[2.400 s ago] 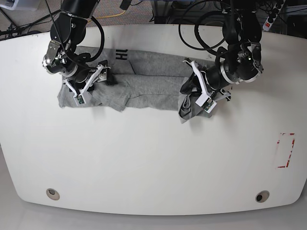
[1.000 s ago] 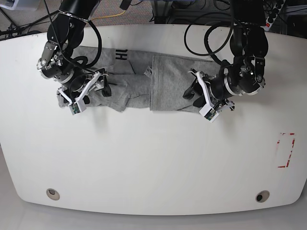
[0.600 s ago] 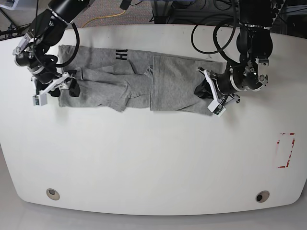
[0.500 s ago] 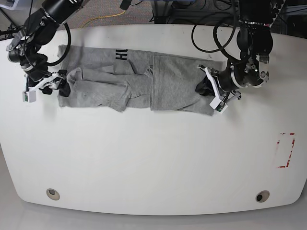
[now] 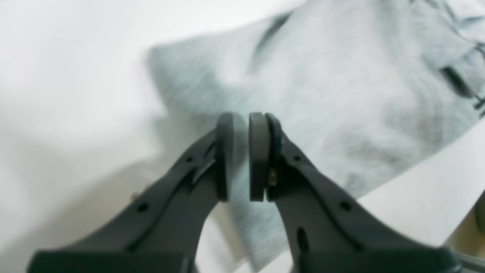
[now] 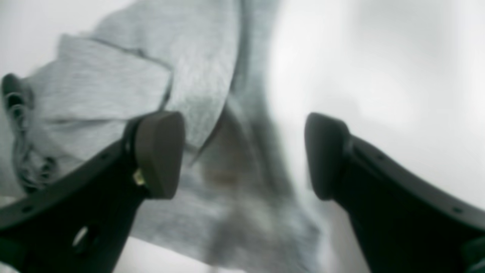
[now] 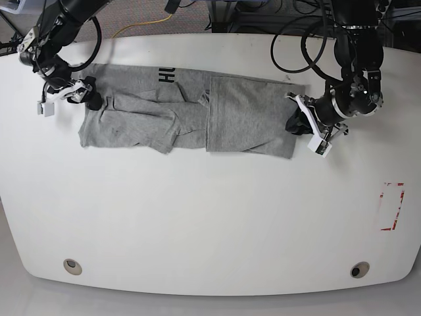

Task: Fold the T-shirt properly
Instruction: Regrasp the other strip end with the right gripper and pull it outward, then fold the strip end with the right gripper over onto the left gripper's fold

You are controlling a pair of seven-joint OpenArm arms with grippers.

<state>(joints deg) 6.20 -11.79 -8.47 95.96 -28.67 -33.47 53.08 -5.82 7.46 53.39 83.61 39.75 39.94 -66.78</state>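
Since the earlier frame, both grippers are moving outward, off the T-shirt (image 7: 187, 112), which is lying as a long grey band across the far part of the white table (image 7: 210, 217), one end already folded over. You are seeing soft heather cotton, wrinkled on the unfolded side. The left gripper (image 5: 242, 159) is nearly pressed together and pinching nothing; the right gripper (image 6: 242, 155) is standing wide over the cloth's edge. Next, you are probably needing a fresh grip on that wrinkled end.
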